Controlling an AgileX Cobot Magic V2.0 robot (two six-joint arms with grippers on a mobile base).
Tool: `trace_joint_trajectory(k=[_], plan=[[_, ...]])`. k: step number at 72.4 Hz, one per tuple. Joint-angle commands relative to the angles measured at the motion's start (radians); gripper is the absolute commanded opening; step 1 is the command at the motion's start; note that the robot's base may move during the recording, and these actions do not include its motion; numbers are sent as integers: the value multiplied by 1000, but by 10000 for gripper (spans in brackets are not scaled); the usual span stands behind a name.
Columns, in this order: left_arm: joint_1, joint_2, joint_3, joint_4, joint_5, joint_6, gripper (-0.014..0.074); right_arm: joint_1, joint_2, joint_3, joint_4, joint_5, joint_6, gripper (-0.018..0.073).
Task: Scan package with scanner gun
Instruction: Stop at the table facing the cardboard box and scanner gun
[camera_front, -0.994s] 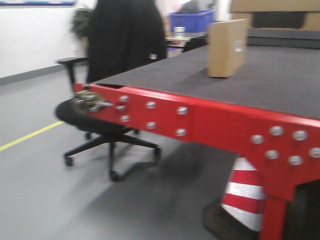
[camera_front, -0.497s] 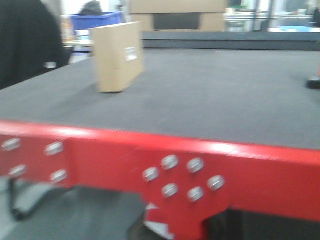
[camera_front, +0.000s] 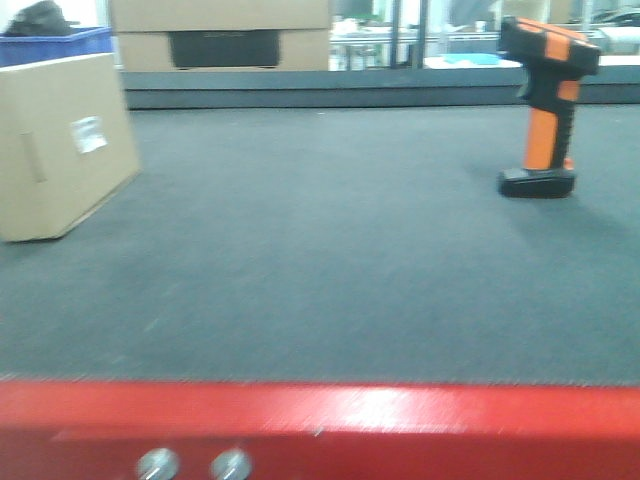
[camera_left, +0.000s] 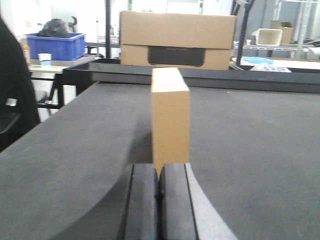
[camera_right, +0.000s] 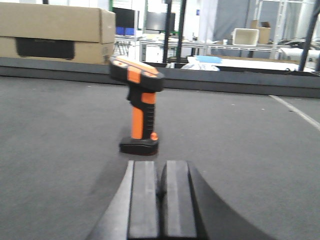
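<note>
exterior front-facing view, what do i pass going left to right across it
cardboard package standing on the table → large cardboard box behind the far edge → orange and black scanner gun standing upright on its base

The front camera is sitting low behind the red edge (camera_front: 320, 420) of the counter (camera_front: 320, 300) and looking across it, with the package (camera_front: 60, 150) at far left and the scanner gun (camera_front: 545, 100) at upper right. The left wrist camera is facing the package's narrow end over the left fingers (camera_left: 145, 200). The right wrist camera is facing the scanner gun, near, over the right fingers (camera_right: 144, 200).
</note>
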Motion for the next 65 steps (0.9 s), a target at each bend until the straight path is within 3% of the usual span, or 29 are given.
trace_joint_trajectory(k=[1,65], plan=[[-6,-3,-2,-4,-19,1,-111,-1,-3,-1,3,-21,0,-166],[-6,-3,-2,-4,-19,1,-111,-1,-3,-1,3,-21,0,-166]])
